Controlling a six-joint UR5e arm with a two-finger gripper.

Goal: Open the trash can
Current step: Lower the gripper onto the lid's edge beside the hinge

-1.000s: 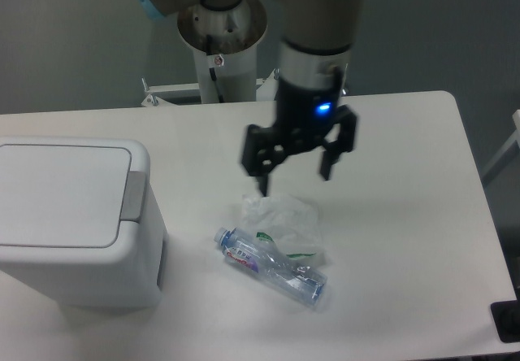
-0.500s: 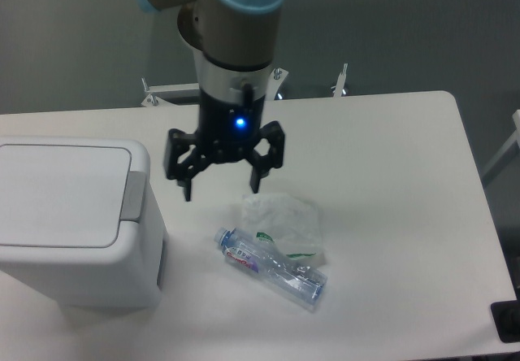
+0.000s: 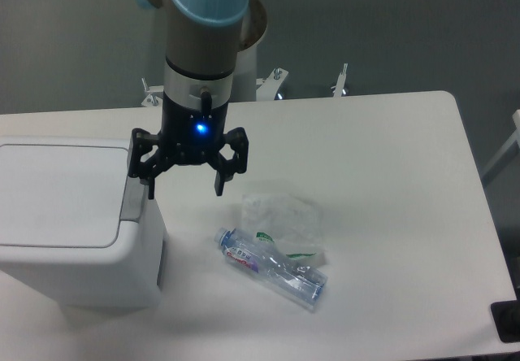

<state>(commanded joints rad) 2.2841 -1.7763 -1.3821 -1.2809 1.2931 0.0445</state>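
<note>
There is a single fixed view. The camera sits high on the near side of the white surface point(image 3: 390, 158), opposite the arm's mount, and looks down at a steep slant, so the far edge runs along the upper third of the frame and dark floor fills the strip above it. It stands at a middling distance: most of the surface shows, though its left side and near edge are cut off. The trash can point(image 3: 73, 223) lies at about 9 o'clock, clipped by the left border. The claw point(image 3: 185, 187) hangs just left of centre, the arm rising out of the frame at 12 o'clock. The clear plastic bottle point(image 3: 272, 267) lies near 6 o'clock.
</note>
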